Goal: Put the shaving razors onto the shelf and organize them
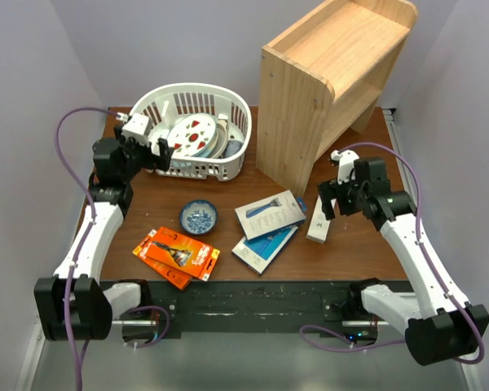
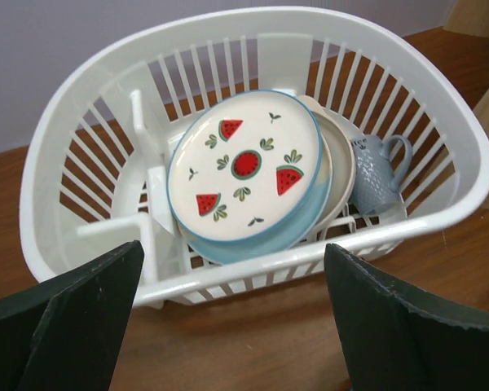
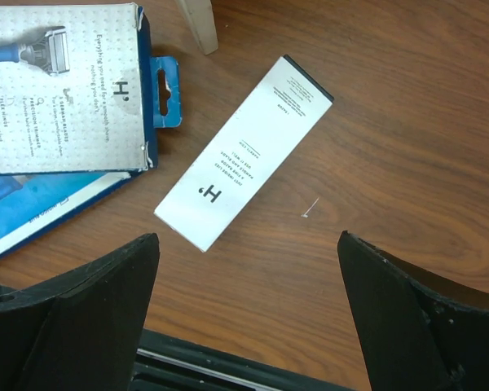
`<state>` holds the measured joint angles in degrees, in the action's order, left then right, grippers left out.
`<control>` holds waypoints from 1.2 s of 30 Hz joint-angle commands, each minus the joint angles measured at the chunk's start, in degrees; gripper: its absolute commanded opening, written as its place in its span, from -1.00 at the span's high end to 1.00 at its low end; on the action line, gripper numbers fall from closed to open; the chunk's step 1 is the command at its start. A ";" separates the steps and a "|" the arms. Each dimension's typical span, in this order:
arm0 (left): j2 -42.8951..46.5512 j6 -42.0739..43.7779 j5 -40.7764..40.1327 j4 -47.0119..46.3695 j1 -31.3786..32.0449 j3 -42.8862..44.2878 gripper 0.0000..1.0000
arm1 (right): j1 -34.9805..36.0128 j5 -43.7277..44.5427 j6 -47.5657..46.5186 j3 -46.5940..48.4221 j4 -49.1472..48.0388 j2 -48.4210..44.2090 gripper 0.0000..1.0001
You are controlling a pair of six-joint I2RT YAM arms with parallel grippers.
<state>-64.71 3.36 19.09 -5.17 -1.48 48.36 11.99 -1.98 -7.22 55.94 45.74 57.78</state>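
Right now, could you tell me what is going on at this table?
Neither arm holds anything. The right gripper hangs open above a white box lying flat beside the grey razor pack. The open left gripper faces the white basket of plates. The orange packs lie near the front edge; no pack shows on the shelf.

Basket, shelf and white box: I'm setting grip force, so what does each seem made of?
Basket: white moulded plastic, smooth and slightly glossy, with thin slotted walls. Shelf: light bare wood, probably pine; the grain and joined strips show, and the surface is matte. Box: likely thin cardboard, matte white with printed text and crisp folded edges.
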 commanded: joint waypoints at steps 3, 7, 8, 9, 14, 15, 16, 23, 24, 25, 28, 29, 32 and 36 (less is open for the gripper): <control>-7.70 4.81 -2.04 -1.16 -0.37 10.08 -0.94 | 0.05 1.89 -0.07 1.89 -2.93 1.90 -0.93; -14.98 7.89 -8.00 -0.20 -0.37 17.00 -0.93 | -0.03 2.60 -0.51 3.20 -2.23 3.92 -0.93; -16.40 9.03 -11.32 0.33 -0.46 18.51 -0.93 | -0.04 2.33 -0.77 3.47 -2.06 4.18 -0.93; -19.46 9.56 -12.84 0.77 -0.46 20.09 -0.93 | -0.04 2.24 -1.30 3.91 -1.88 4.53 -0.92; -28.71 13.95 -18.47 4.02 -1.51 30.29 -0.88 | -1.26 0.66 -2.09 4.87 -1.79 5.76 -0.92; -31.07 14.48 -18.48 4.11 -2.38 31.52 -0.85 | -1.70 0.14 -2.53 4.96 -1.70 6.03 -0.92; -31.96 14.83 -18.30 3.94 -2.83 33.36 -0.81 | -2.23 -0.48 -2.62 5.05 -1.70 6.55 -0.90; -39.08 19.40 -6.81 9.02 -4.41 42.16 0.49 | -8.46 -8.39 -0.87 6.37 -2.05 9.19 -0.70; -41.09 19.50 -5.22 10.43 -4.41 44.87 0.63 | -8.82 -8.65 -0.78 6.11 -2.05 9.11 -0.66; -42.24 19.76 -4.25 13.92 -4.41 46.37 0.76 | -9.17 -8.74 -0.69 5.85 -2.14 9.02 -0.64; -48.13 18.71 -1.69 23.57 -4.41 54.71 1.00 | -9.97 -8.74 0.10 4.09 -2.49 8.93 -0.60; -52.23 18.01 -0.99 26.85 -4.41 57.78 1.00 | -10.49 -8.83 0.89 3.22 -3.02 8.67 -0.61; -61.20 15.20 -0.54 39.16 -4.41 71.40 1.00 | -11.81 -10.41 2.38 1.81 -4.33 8.23 -0.62; -68.35 12.73 -4.76 43.06 -4.41 83.12 1.00 | -14.36 -11.91 3.35 1.01 -4.52 8.67 -0.62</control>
<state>-127.76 19.07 15.86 27.81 -5.82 123.17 -0.32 -10.98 -6.26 57.65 43.20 67.33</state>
